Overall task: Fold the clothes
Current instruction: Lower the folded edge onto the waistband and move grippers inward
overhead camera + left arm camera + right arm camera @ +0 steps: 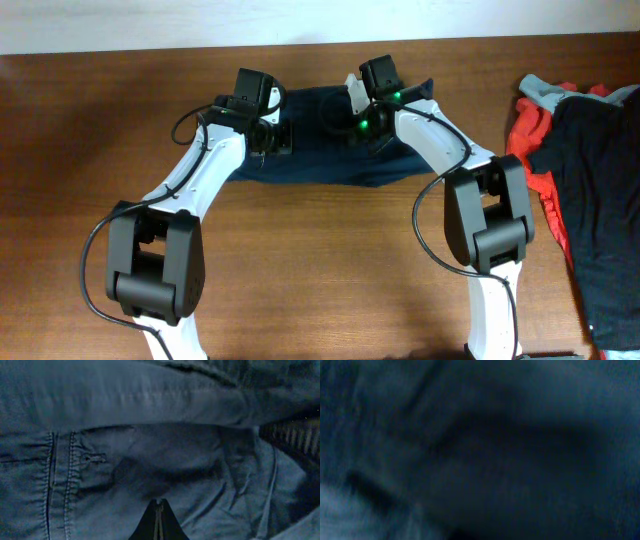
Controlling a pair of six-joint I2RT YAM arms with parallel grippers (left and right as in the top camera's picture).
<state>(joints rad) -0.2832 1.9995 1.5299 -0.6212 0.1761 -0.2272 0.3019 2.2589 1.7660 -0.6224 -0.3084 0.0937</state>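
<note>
The dark navy shorts (pixel 320 165) lie spread at the far middle of the wooden table (pixel 320 280). My left gripper (pixel 272 138) is raised above their left part. In the left wrist view its fingers (pixel 158 505) are pressed together, with the tips over the blue cloth (pixel 150 435) near a stitched seam. My right gripper (pixel 362 120) is down on the shorts' upper right part. The right wrist view is filled with dark blurred cloth (pixel 480 450), which hides the fingers; they are shut.
A pile of other clothes (pixel 590 150), black over orange-red and grey, lies along the table's right edge. Both arms reach in from the near side, with their bases at the front left and front right.
</note>
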